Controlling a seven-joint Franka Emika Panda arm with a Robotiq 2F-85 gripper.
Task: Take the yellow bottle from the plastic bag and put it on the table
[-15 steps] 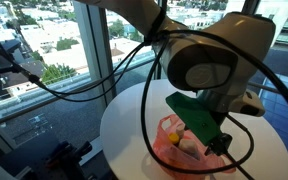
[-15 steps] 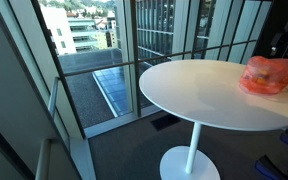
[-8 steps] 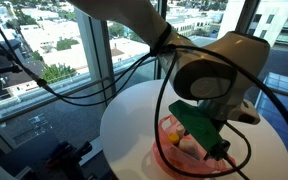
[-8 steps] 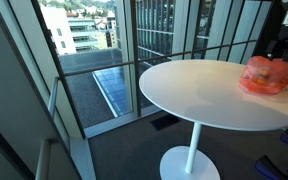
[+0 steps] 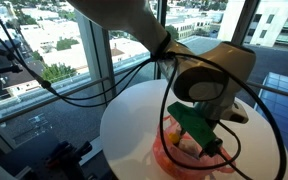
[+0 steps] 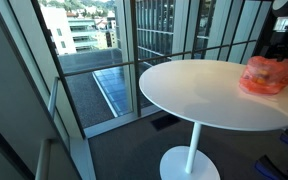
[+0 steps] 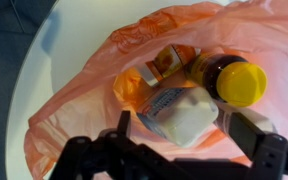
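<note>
A translucent orange plastic bag (image 7: 84, 110) lies open on the round white table (image 7: 64, 50). Inside it I see a bottle with a yellow cap (image 7: 236, 82), a white packet (image 7: 184, 115) and an orange carton (image 7: 156, 68). My gripper (image 7: 184, 135) is open, its two dark fingers hanging just above the bag's mouth, either side of the white packet. The yellow-capped bottle lies next to the right-hand finger. In both exterior views the bag (image 5: 179, 155) (image 6: 266, 75) sits on the table, with the arm's wrist (image 5: 212, 85) right over it.
The table (image 6: 204, 90) stands on one pedestal beside tall glass windows. Black cables (image 5: 84, 85) hang from the arm near the table's edge. The bag lies towards one side of the tabletop.
The wrist has come down and shifted over the bag during the last second. The bag and its contents have not moved.
</note>
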